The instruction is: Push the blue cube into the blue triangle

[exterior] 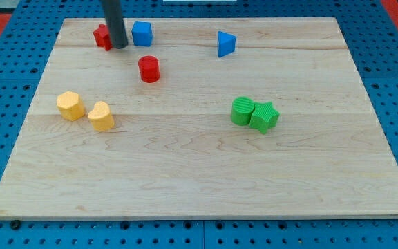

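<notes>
Camera view: the dark rod's tip [119,46] sits just left of the small blue cube [141,33], near the wooden board's [199,187] top-left. The blue triangular block [226,43] lies well right. Best push: steady, rightward, centred. No pincer; nothing held. No containers.

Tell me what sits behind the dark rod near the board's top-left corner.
A red block sits behind the rod, showing only on the view's left of it. The rod covers the rest, so its shape can't be made out. My tip rests just left of the blue cube.
</notes>
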Controlling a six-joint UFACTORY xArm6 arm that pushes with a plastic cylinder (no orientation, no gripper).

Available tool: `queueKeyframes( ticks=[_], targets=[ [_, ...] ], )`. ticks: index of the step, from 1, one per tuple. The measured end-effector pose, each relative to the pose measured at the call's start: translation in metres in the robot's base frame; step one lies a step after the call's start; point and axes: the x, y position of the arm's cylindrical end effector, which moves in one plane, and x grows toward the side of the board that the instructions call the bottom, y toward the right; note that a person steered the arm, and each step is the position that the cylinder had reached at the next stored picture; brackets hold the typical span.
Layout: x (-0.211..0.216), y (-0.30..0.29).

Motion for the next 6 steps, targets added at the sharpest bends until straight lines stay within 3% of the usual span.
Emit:
queueKeyframes(
  ticks=[2, 5, 6],
  targets=[
    [-0.037, -0.003],
    [-0.021, 0.162],
    [-0.048, 0.117]
  ],
)
